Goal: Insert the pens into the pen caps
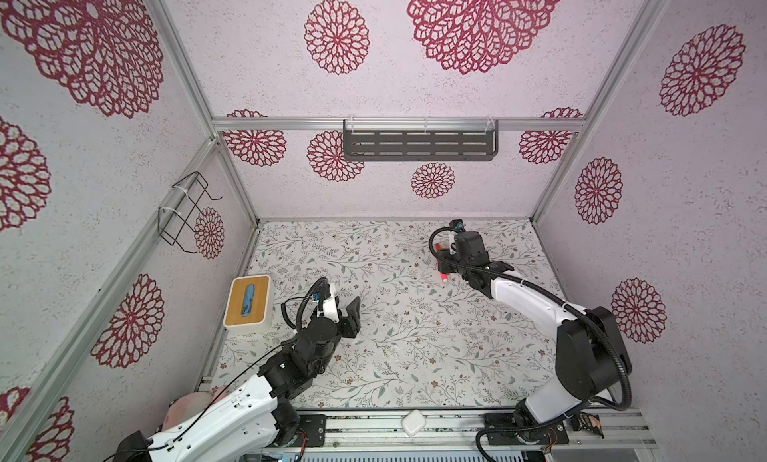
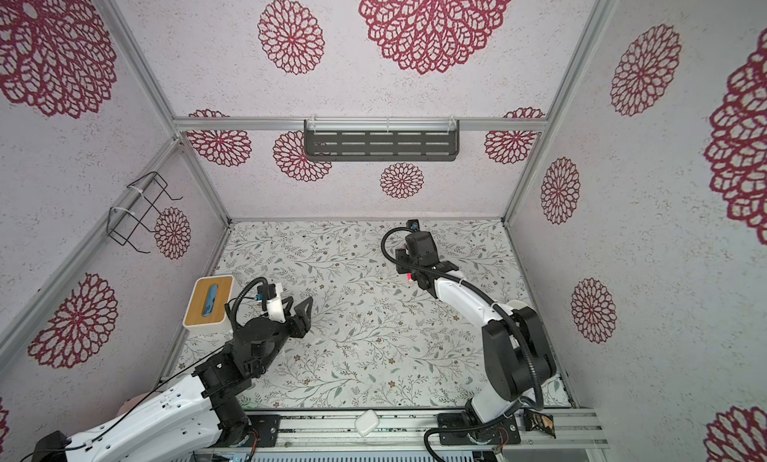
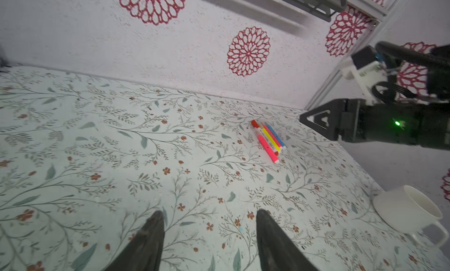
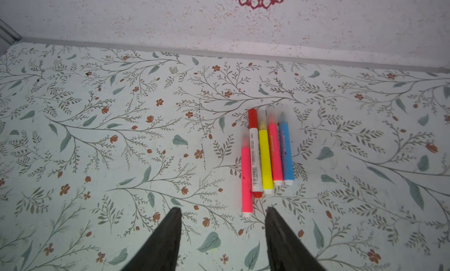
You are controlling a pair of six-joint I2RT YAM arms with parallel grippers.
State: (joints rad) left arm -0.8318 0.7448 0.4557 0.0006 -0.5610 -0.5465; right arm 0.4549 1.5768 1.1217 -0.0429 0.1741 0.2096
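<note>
Several pens (image 4: 265,160) lie side by side on the flowered tabletop: pink, white-bodied, yellow, pink and blue. A red pen cap (image 4: 252,118) sits on the white-bodied pen. Pale translucent pen caps (image 4: 270,114) cover the tips of the others. My right gripper (image 4: 222,209) hovers open just short of the pens' near ends, holding nothing. In both top views a pink pen end (image 1: 444,276) (image 2: 409,277) shows beneath that gripper. My left gripper (image 3: 210,211) (image 2: 298,305) is open and empty over the left of the table, far from the pens (image 3: 267,142).
A white cup (image 3: 409,209) stands near the table's right side. A tissue box with a wooden lid (image 1: 247,301) sits at the left edge. A dark shelf (image 1: 419,140) hangs on the back wall, a wire rack (image 1: 186,210) on the left wall.
</note>
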